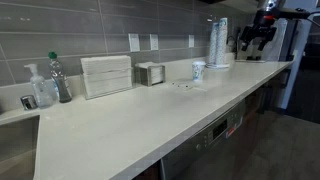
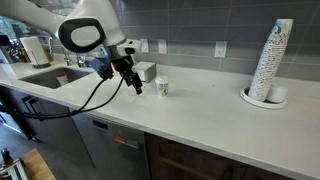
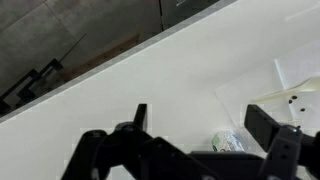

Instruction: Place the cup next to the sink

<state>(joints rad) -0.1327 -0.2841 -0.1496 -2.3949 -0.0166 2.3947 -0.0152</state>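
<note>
A small white paper cup with a green print stands upright on the white counter in both exterior views (image 1: 198, 71) (image 2: 161, 87). In the wrist view the cup (image 3: 230, 142) shows low in the frame, partly hidden by the gripper body. My gripper (image 2: 133, 82) is open and empty. It hangs well above the counter, a short way from the cup toward the counter's front edge, and also shows in the exterior view (image 1: 253, 38). In the wrist view my two dark fingers (image 3: 203, 125) are spread wide apart. The steel sink (image 2: 50, 76) (image 1: 12, 140) is set into the counter's far end.
A tall stack of paper cups (image 2: 272, 62) (image 1: 218, 42) stands on a plate. A napkin holder (image 1: 150, 74), a ribbed white box (image 1: 106, 75) and soap bottles (image 1: 50, 82) line the tiled wall. The counter's front edge (image 2: 200, 128) drops to the cabinets.
</note>
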